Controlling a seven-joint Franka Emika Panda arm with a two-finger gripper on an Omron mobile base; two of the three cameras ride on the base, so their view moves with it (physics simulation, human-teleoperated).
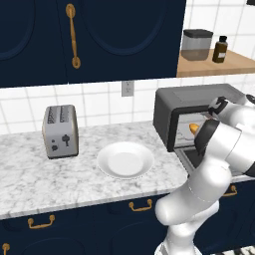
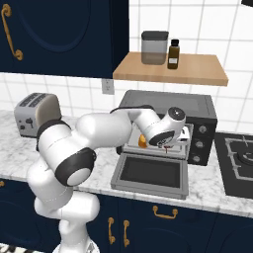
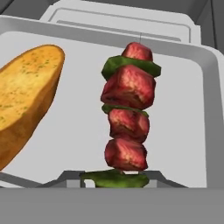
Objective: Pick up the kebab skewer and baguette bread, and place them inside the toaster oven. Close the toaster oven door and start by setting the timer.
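White tile wall [image 1: 99,107], navy cabinets [image 1: 99,35], marble counter [image 1: 30,184].

Matt grey metal and speckled marble around the toaster oven [image 2: 168,111]

Left of it on the veined marble desk [image 1: 30,179] sit a glossy white plate [image 1: 125,160] and brushed-silver toaster [image 1: 60,131]; inside, the crusty golden baguette bread [image 3: 24,98] and glistening kebab skewer [image 3: 127,118] rest on a smooth pale tray [image 3: 183,109].

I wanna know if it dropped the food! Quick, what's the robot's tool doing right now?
Tool: shut on the skewer, holding it inside the oven, beside the bread.
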